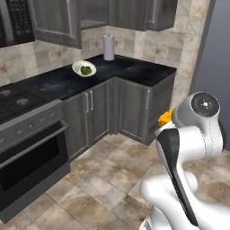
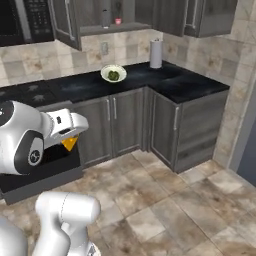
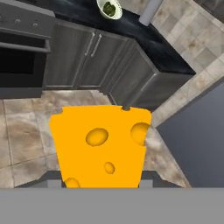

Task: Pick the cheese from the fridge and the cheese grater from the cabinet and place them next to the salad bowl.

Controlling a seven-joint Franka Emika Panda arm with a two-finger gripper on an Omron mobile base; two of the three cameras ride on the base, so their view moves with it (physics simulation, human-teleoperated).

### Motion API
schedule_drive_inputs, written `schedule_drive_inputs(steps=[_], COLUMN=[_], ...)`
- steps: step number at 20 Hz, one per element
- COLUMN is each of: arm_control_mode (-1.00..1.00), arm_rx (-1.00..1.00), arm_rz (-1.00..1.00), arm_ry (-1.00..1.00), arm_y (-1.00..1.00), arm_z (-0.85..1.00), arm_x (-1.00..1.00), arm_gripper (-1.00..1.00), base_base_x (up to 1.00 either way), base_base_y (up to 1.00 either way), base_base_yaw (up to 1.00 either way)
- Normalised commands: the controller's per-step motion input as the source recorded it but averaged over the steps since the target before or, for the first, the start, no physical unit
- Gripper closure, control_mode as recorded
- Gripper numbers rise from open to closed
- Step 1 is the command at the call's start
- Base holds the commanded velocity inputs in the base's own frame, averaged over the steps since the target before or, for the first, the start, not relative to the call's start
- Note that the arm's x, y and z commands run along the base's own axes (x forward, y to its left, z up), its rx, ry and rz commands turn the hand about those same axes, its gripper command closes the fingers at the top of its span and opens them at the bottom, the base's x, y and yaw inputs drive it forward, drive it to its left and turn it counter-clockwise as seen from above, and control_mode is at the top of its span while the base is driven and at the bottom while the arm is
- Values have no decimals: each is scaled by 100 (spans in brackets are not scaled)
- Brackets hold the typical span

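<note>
My gripper is shut on the cheese, a yellow-orange wedge with holes that hangs over the tiled floor. The cheese pokes out under the hand, and its orange corner shows behind the arm. The salad bowl, pale with greens inside, stands on the black counter near the corner, far ahead of the gripper. It also appears as the bowl and the bowl. The cabinet above it stands open; a small dark slab on its shelf may be the cheese grater.
A paper towel roll stands at the counter's back corner. A small red cup sits on the cabinet shelf. An oven and stove are to the left, a black microwave above. A grey-blue panel rises at right.
</note>
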Motion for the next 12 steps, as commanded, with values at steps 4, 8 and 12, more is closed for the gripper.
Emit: schedule_drive_inputs(steps=[4,8,12], arm_control_mode=[100,100,100], arm_rx=[0,0,0], arm_rz=[0,0,0], arm_ry=[0,0,0], arm_y=[0,0,0], arm_z=[0,0,0], arm_x=[0,0,0], arm_gripper=[100,100,100], base_base_x=[90,83,77], base_base_y=[-46,-34,-25], base_base_yaw=[12,18,23])
